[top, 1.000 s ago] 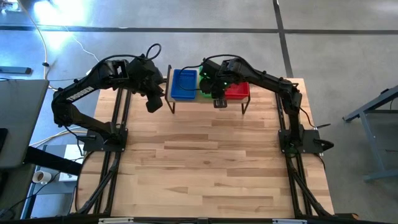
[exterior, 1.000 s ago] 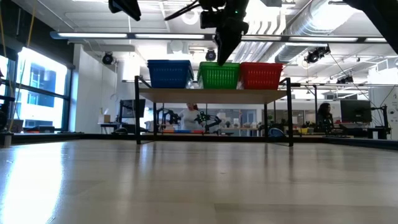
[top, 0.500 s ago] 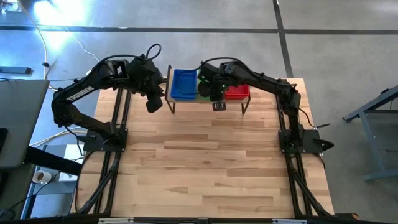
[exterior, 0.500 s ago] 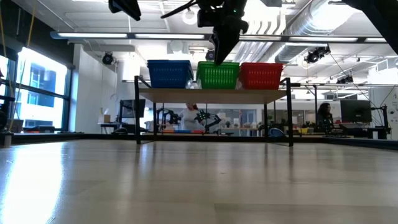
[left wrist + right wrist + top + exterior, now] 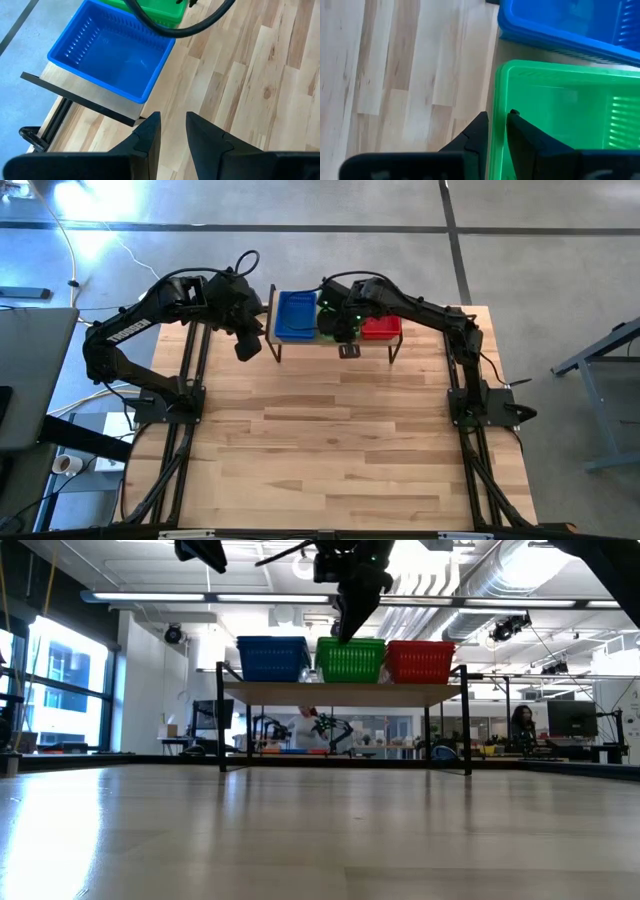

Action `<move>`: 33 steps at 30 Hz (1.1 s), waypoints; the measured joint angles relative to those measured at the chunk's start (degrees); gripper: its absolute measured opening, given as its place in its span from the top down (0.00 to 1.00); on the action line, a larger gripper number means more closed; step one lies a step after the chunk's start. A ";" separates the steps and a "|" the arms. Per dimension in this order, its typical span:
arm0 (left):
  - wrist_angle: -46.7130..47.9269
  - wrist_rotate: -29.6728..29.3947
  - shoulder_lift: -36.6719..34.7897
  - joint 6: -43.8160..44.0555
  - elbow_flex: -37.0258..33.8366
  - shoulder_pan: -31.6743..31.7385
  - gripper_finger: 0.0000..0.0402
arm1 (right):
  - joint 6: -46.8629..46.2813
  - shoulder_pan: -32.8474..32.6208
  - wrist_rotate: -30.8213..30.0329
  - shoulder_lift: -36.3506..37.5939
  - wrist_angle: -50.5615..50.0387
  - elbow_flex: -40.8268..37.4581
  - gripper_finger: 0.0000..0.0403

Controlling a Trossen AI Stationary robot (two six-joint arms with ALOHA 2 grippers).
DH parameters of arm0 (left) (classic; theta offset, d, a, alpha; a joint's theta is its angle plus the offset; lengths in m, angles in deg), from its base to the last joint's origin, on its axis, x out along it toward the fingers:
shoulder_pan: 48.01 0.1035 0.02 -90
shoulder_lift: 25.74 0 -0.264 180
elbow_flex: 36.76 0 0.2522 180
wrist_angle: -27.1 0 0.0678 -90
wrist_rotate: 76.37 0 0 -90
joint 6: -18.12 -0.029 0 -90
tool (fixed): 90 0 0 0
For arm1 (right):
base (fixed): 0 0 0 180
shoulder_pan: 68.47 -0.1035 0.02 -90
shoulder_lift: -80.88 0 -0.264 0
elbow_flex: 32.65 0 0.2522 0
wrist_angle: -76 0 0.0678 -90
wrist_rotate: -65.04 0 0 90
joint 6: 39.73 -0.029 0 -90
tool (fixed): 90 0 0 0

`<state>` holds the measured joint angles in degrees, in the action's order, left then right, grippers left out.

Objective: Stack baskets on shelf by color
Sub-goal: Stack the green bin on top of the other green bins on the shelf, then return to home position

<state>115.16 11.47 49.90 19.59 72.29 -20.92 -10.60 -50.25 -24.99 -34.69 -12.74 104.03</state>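
Baskets: I am seeing the green basket (image 5: 351, 660) sitting mid-shelf between the blue basket (image 5: 273, 658) and the red basket (image 5: 420, 661); in the low view each colour is showing as one block, and I cannot tell how many are nested in it.

Shelf: I am using the shelf (image 5: 340, 692) as my landmark; it is standing at the table's (image 5: 340, 440) far edge, all three colours on top.

Right gripper: I am holding the right gripper (image 5: 495, 125) at the green basket's front rim, fingers nearly together, one outside and one inside the wall; whether they are pinching it I cannot tell.

Change: over the last second this gripper has been sliding along the shelf from the red side toward the blue side, and the green basket has nudged slightly that way too. I am reading that as squaring the stack, so the task looks close to finished.

Left gripper: I am parking the left gripper (image 5: 172, 132) off the shelf's blue end, unmoved, fingers slightly apart and holding nothing.
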 joint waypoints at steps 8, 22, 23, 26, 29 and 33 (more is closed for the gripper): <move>-0.02 0.00 0.00 0.49 0.00 0.00 0.80 | -2.10 0.00 -0.69 0.01 2.38 0.00 0.86; -0.02 0.00 0.00 0.87 0.00 0.00 0.80 | -4.49 0.04 -0.88 0.57 -0.43 5.20 0.86; 0.00 0.00 0.00 0.91 0.00 -0.02 0.80 | -4.74 0.04 -0.88 0.59 -0.89 5.80 0.86; 0.00 -0.01 -0.04 2.31 0.00 -0.60 0.80 | -5.16 0.04 -0.85 0.48 -3.81 7.93 0.86; -0.10 0.00 -0.95 2.89 0.00 -1.22 0.80 | -5.64 -0.12 -0.80 0.50 -6.16 10.22 0.86; -1.41 0.00 -2.62 4.20 0.00 -2.55 0.80 | -7.26 -0.17 1.28 0.91 -7.10 12.09 0.86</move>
<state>113.75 11.47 47.28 23.79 72.29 -23.48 -17.87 -50.42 -23.72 -33.78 -19.85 116.12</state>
